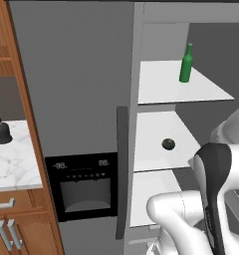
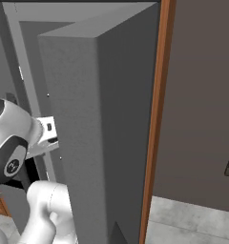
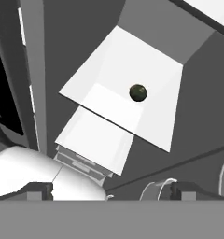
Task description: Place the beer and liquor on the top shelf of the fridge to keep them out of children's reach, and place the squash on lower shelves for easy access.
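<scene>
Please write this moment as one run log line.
beer: on top shelf | squash: on lower shelf | liquor: on counter | pincer: open, empty

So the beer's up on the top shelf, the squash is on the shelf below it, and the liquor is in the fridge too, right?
Not quite: the liquor stands on the marble counter left of the fridge, as the left base view shows. The beer is on the top shelf, and the squash is on the shelf below.
</scene>
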